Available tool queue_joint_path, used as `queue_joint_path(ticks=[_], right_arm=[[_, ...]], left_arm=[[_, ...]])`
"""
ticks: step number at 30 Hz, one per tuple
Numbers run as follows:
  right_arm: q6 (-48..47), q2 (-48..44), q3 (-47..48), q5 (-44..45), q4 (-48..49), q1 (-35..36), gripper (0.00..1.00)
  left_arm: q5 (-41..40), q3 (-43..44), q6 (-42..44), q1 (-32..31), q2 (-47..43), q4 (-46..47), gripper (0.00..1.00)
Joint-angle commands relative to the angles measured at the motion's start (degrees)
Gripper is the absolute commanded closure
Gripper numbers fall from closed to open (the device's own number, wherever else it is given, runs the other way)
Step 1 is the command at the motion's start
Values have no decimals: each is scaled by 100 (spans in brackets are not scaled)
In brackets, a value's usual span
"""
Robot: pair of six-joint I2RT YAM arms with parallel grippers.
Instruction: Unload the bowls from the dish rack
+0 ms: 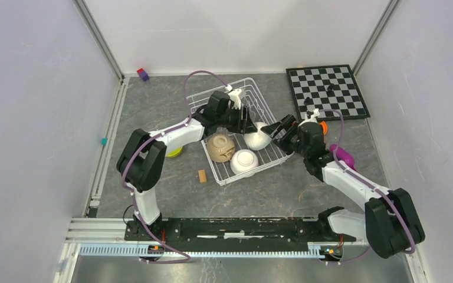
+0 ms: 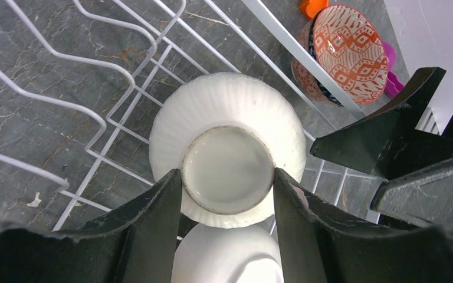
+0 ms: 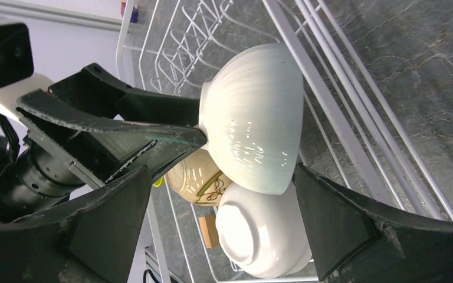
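Grey marbled surface (image 1: pixel 153 112), walled on three sides, with open floor left of and in front of the rack. White wire dish rack (image 1: pixel 256 103) sits mid-surface, rectangular, with upright prongs; its far half is bare wire. Black-and-white chessboard (image 1: pixel 327 89) is flat at the far right, apart from the rack.

Left end effector (image 2: pixel 227 177) reaches into the rack, jaws narrowed onto the foot ring of a ribbed white bowl (image 3: pixel 253 112) and touching both sides. The bowl is tipped on its side at the rack's right rim. Right end effector (image 1: pixel 278 131) is spread wide, fingers straddling that same bowl, gaps showing – holding nothing.

Five bowls seen:
- Two glossy white ones – the held one and a second white bowl (image 1: pixel 243 161), upside down in the rack's near corner.
- One tan bowl (image 1: pixel 220 146) beside it in the rack.
- One lime-yellow bowl (image 1: pixel 175 152) on the surface left of the rack, partly hidden by the arm.
- One red-patterned bowl (image 2: pixel 345 53) just outside the right rim.

One small wooden block (image 1: pixel 202 175) lies near the rack's front-left corner.
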Motion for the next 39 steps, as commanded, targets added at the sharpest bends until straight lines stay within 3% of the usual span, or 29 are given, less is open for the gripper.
queue_joint_path(ticks=[1,15,30,36,39], right_arm=[[84,180,403,339,-849,1,2],[-72,1154,946,100,-698,9,2],[-1840,1618,1947,916,-1485,192,2],[-1909,1432,1852,807,-1221,200,12],[-2057,1199,1819,823,-1157,210,14]], left_arm=[[-12,-180,-168,97,-62,-301,50],[356,-376,-393,387,-64,84,52],[393,-466,-366,472,-81,122,53],[475,-448,-547,461,-106,303,45],[433,-414,-681,419,-99,415,34]])
